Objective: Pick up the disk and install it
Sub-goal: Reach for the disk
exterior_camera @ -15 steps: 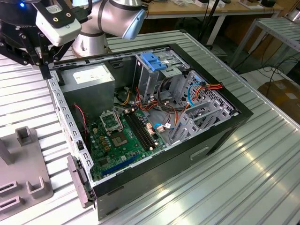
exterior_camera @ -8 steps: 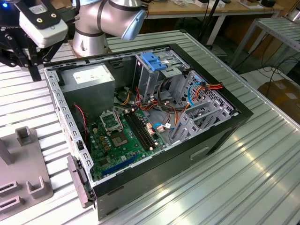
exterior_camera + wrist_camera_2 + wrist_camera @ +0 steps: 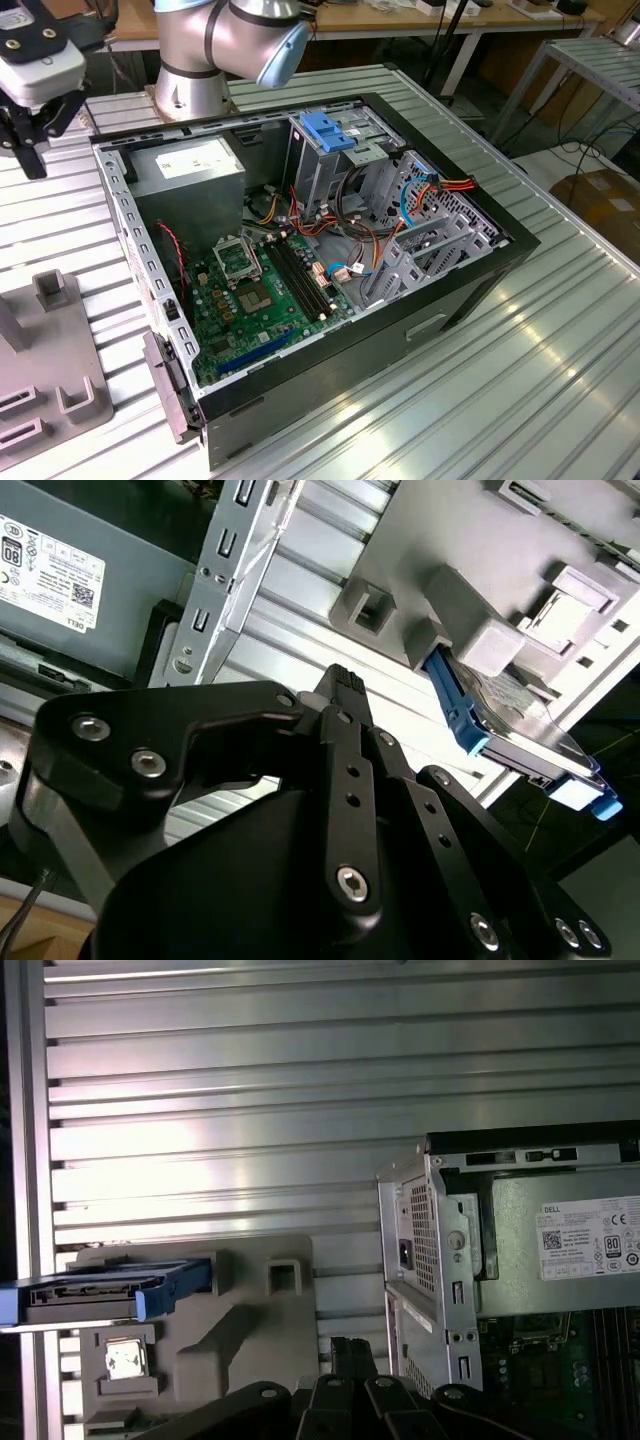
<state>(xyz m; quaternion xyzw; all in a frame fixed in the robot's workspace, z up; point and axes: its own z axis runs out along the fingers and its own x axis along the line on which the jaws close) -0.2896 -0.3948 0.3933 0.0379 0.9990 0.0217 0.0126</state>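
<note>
Black and two-fingered, the gripper (image 3: 340, 680) hangs above the ribbed aluminium worktop (image 3: 250, 1110) with its pads pressed together on nothing, so the pick is not yet begun. In the first wrist view its tips sit over the strip between the grey moulded plastic holder (image 3: 240, 1310) and the black open-sided desktop computer case (image 3: 330, 390). The disk (image 3: 95, 1288), a flat grey metal slab with bright blue plastic rails, stands on edge in a slot of that holder, by the worktop's edge and well apart from the case. Standing it so seems meant to leave both broad faces free for a pinch from above. The case lies on its side with the panel off, its green motherboard (image 3: 260, 290) and grey metal drive cages (image 3: 420, 250) facing up, probably so a bay can be reached from above
</note>
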